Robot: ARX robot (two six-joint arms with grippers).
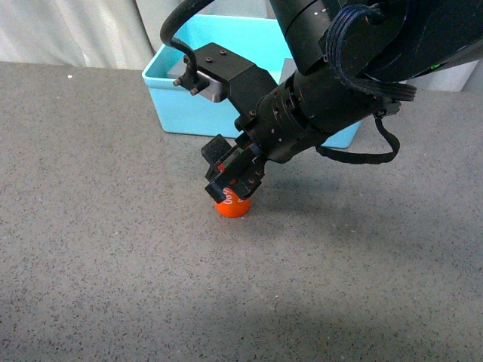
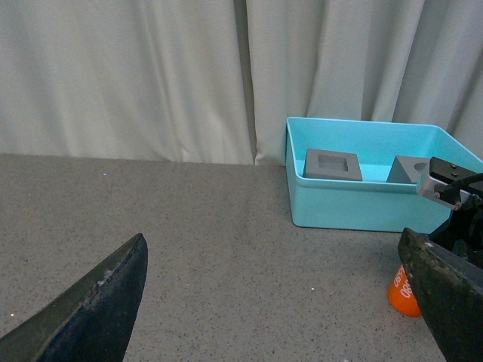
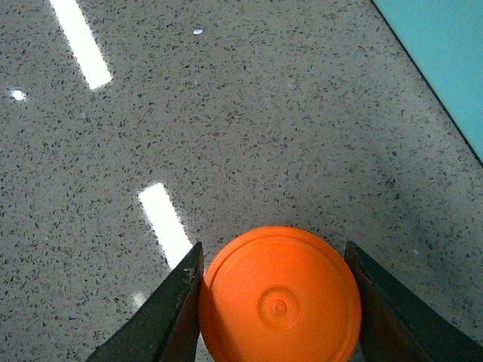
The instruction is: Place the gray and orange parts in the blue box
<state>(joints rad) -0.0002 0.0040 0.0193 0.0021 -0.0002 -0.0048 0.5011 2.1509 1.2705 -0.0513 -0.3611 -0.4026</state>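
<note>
Orange plastic cylinder (image 1: 233,207): on the gray tabletop (image 1: 113,264) near the turquoise-blue plastic bin (image 1: 177,105), right gripper (image 1: 232,194) clamped on its sides. Left gripper (image 2: 272,249) spread, empty. Likely risk: round sides slipping free during lift.

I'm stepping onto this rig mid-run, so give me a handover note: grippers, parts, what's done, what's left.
Left gripper: open, empty.
Right gripper: shut on the orange cylinder, which stands on the table in front of the blue box.
Done: the gray cube with the square recess and the second gray cube lie inside the box.
Left: lift the cylinder, carry it over the rim, release it in the box.
</note>
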